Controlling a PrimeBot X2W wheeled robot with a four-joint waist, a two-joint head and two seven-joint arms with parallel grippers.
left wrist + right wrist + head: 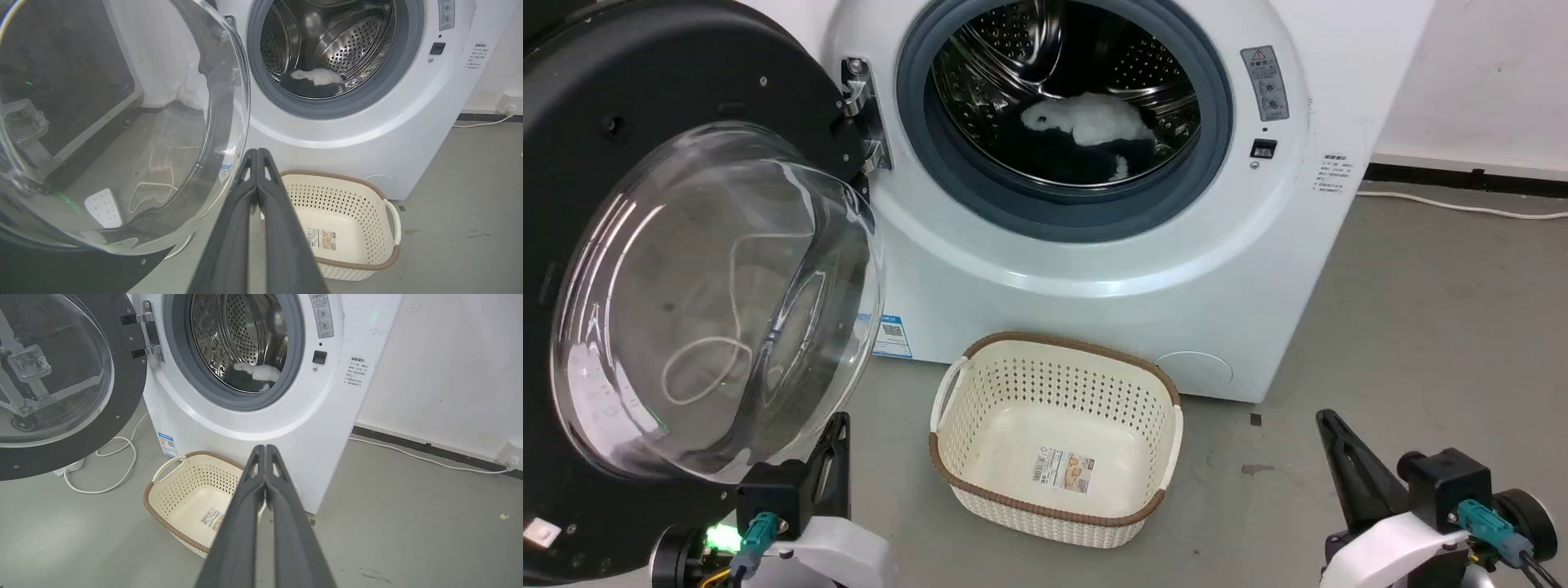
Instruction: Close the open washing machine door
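Washing machine door (686, 294) stands swung wide on its hinge, at 9 o'clock of the washing machine (1094, 269) drum mouth (white-and-dark laundry (1094, 131) lies inside). Cream basket (1058, 523) sits on the floor at 6 o'clock. Left end effector (258, 152), fingers pressed together, empty, just beside the door's lower rim; right end effector (265, 447) likewise together, empty, at 5 o'clock, well apart.
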